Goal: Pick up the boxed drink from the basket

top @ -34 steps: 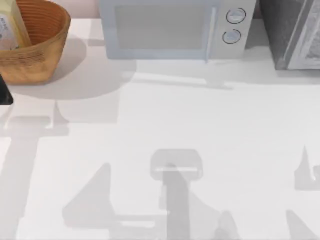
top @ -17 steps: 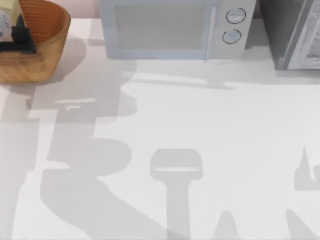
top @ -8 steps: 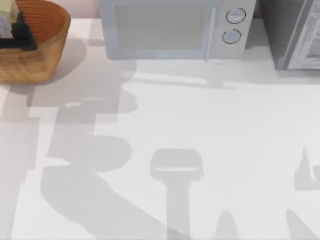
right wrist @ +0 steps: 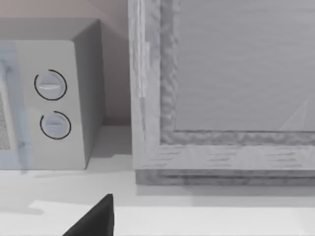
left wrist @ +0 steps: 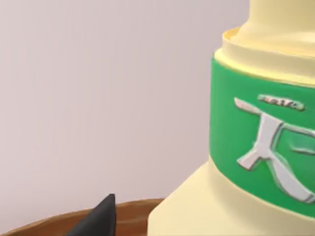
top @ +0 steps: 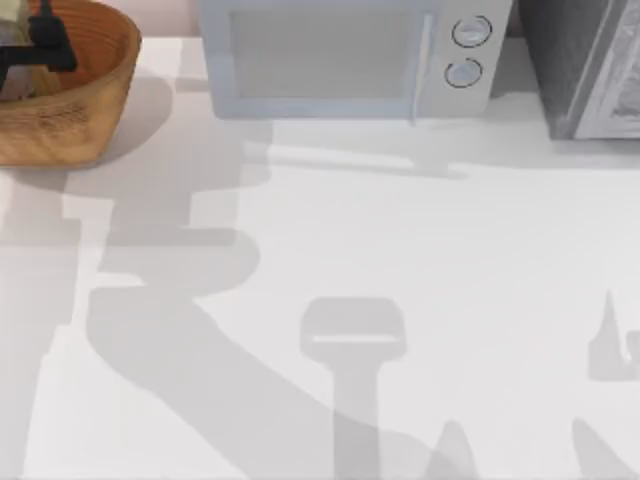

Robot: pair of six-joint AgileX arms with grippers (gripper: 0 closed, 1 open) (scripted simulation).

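The basket [top: 85, 120] stands at the table's back left corner. My left gripper [top: 40, 45] hangs inside it, black against the orange-brown weave. In the left wrist view the boxed drink [left wrist: 256, 137] looms very close, pale yellow with a green band and white print. One dark fingertip [left wrist: 101, 219] stands a small gap away from the carton's side, over the brown basket rim [left wrist: 44, 225], so the gripper is open. My right gripper [right wrist: 96, 221] is parked low over the table, facing the back right.
A white microwave [top: 340, 60] sits at the back centre, also seen close in the right wrist view [right wrist: 49, 98]. A grey box-like appliance [top: 590, 70] stands at the back right. Arm shadows lie across the white table [top: 450, 250].
My left gripper came from the table's left edge into the basket, then moved toward its back. The arm's shadow swung across the table with it. The right arm stayed put.
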